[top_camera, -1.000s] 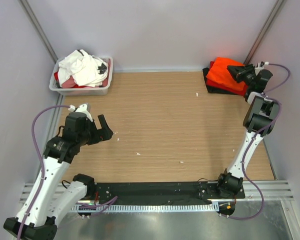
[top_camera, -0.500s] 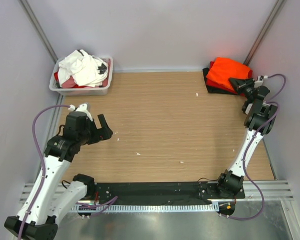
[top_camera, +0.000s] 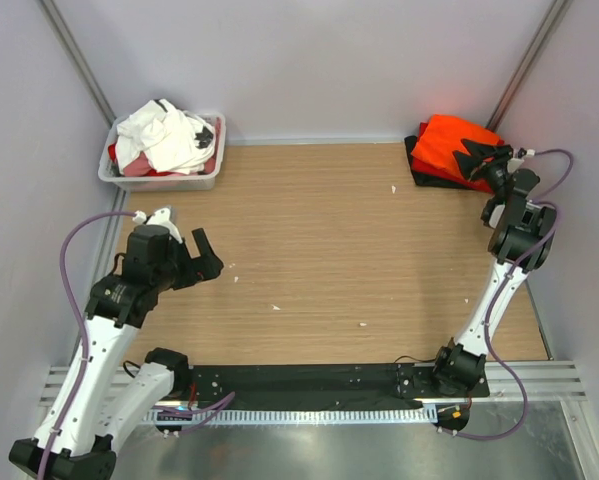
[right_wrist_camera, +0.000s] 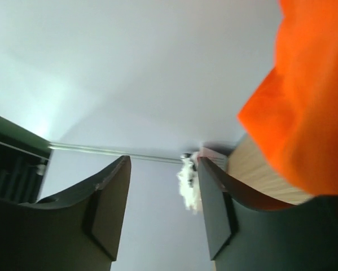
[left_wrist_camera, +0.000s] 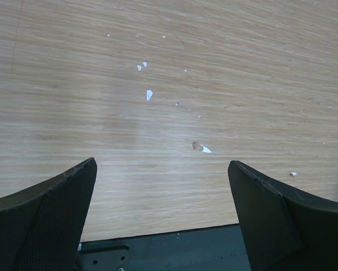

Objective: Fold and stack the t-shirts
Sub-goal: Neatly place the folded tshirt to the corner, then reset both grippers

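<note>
orange t-shirt (top_camera: 449,138) in far right corner | right jaws apart at its edge, empty | left jaws wide apart

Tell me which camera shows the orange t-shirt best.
Top external: the orange t-shirt lies nearly whole in the far right corner. Right wrist catches only a blurred orange edge; left wrist shows none of it.

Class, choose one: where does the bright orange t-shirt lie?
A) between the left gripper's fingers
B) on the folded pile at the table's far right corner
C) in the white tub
B: the orange t-shirt tops the folded pile in that corner, far from the tub.
</note>
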You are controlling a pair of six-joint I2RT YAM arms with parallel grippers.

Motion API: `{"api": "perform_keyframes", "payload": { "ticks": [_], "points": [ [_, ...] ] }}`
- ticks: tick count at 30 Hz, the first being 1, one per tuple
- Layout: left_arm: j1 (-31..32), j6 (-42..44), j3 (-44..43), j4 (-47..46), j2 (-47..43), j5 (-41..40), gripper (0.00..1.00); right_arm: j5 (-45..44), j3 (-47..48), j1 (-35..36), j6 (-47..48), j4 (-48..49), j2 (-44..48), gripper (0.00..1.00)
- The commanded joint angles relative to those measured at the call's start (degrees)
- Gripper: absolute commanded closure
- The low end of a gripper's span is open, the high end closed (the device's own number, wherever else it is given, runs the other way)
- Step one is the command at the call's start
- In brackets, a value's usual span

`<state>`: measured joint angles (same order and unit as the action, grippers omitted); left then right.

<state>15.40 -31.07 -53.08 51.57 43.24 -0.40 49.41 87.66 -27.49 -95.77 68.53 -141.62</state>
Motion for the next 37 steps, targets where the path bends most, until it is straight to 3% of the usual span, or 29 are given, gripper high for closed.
{"api": "perform_keyframes", "payload": {
  "ticks": [1, 4, 5, 8, 9, 10, 11, 12, 13, 14, 19, 23, 31, 37],
  "points": [
    [-0.4, 0.2, 0.1, -2.3, -1.5, 0.0, 0.00, -7.3, -3.1, -1.3, -13.3, 23.3, 13.1, 0.41],
    [-0.4, 0.2, 0.0, -2.3, -1.4, -0.1, 0.00, -4.5, -9.9, 3.3, -11.6, 21.4, 23.0, 0.36],
    [-0.5, 0.2, 0.0, -2.2, -1.4, -0.1, 0.00, -3.5, -11.9, 5.0, -7.2, 19.8, 25.8, 0.34],
    [-0.5, 0.1, 0.0, -2.2, -1.1, -0.3, 0.00, 0.3, -19.7, 14.5, 8.5, 0.2, 39.9, 0.32],
    [-0.5, 0.0, 0.1, -2.2, -0.9, -0.6, 0.00, -0.6, -22.6, 17.0, 26.5, -19.8, 43.8, 0.30],
    [-0.5, 0.0, 0.0, -2.1, -0.9, -0.8, 0.00, -2.8, -22.7, 22.6, 37.0, -33.2, 51.8, 0.28],
    [-0.5, 0.0, 0.0, -2.0, -0.7, -1.0, 0.00, -14.0, -21.7, 26.0, 46.8, -46.6, 54.9, 0.24],
    [-0.5, -0.1, 0.0, -2.0, -0.7, -1.3, 0.00, -20.8, -18.6, 29.9, 62.9, -66.1, 57.3, 0.22],
    [-0.5, -0.2, 0.0, -1.9, -0.5, -1.4, 0.00, -32.2, -18.1, 36.5, 66.4, -71.4, 61.1, 0.21],
    [-0.5, -0.2, 0.0, -1.9, -0.5, -1.5, 0.00, -35.0, -18.7, 38.5, 67.7, -73.8, 62.7, 0.21],
    [-0.5, -0.6, -0.1, -1.5, -0.3, -2.8, 0.00, -36.4, -39.8, 43.2, 59.7, -63.5, 78.7, 0.17],
    [-0.5, -0.7, -0.1, -1.4, 0.0, -2.9, 0.00, -41.0, -53.3, 50.9, 56.9, -59.4, 84.3, 0.15],
    [-0.5, -0.8, -0.1, -1.4, 0.3, -3.1, 0.00, -48.1, -64.9, 56.9, 55.2, -52.0, 84.1, 0.15],
    [-0.5, -0.9, -0.1, -1.4, 1.5, -2.9, 0.01, -47.8, -69.6, 57.4, 54.4, -43.0, 80.4, 0.15]
  ]
}}
